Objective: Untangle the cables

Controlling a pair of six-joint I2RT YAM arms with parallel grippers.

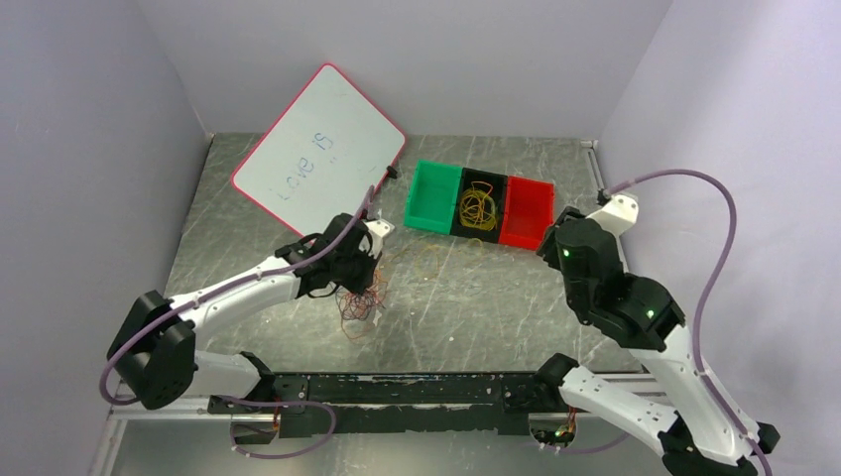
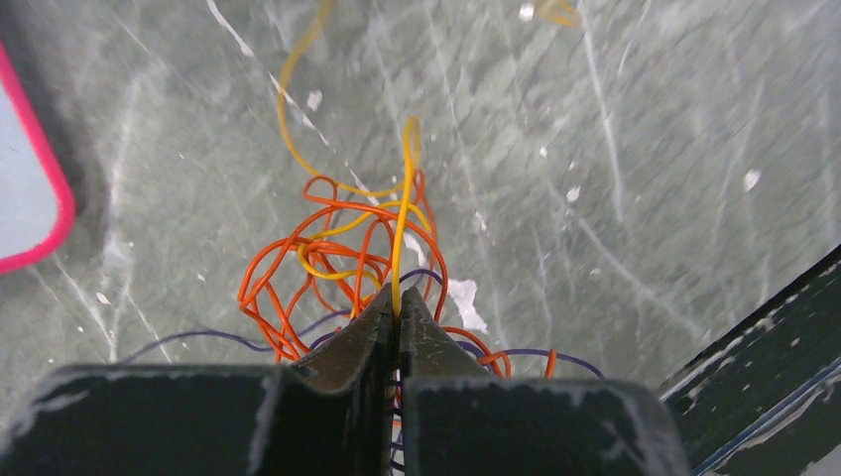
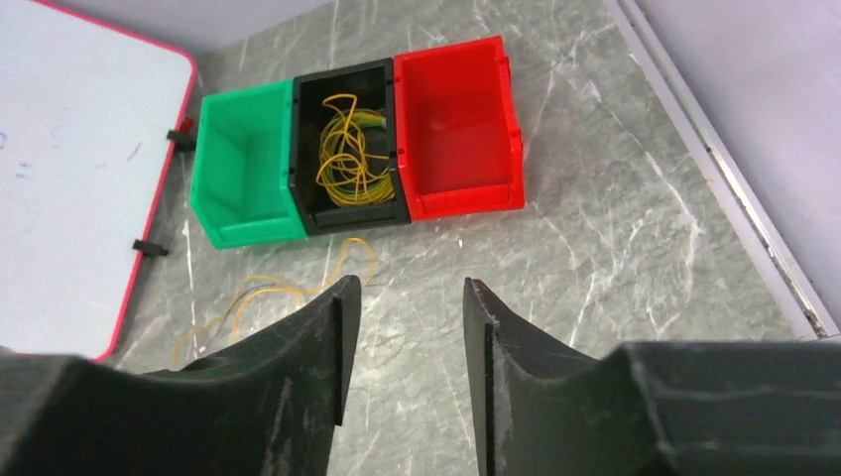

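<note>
The black open-topped plastic bin [image 3: 342, 71], in the middle of a row between a green plastic bin [image 3: 248, 223] and a red plastic bin [image 3: 466, 198], holds a coil of thin yellow wire [image 3: 347, 164], which I take to be a cable already sorted out of the bunch. A loose pale yellow-orange wire loop [image 3: 268, 293] lies on the grey marbled table [image 3: 615, 258] just in front of the black bin, toward its green-bin side. The knot of thin orange, yellow and dark wire cables [image 2: 332, 258] sits well apart from the black bin, to its near left, under the left gripper [image 2: 399, 300], whose jaws are pressed together on a single yellow strand [image 2: 403, 218]; pinching one strand looks meant to draw it clear of the orange loops. That strand runs straight out from the fingertips, its long axis in line with them, then curls over at its far end; the knot itself has no clear axis. The right gripper [image 3: 405, 288] hovers high by the red bin's near right corner, tips aimed toward it, jaws apart with nothing between them, probably placed to take the loose loop
</note>
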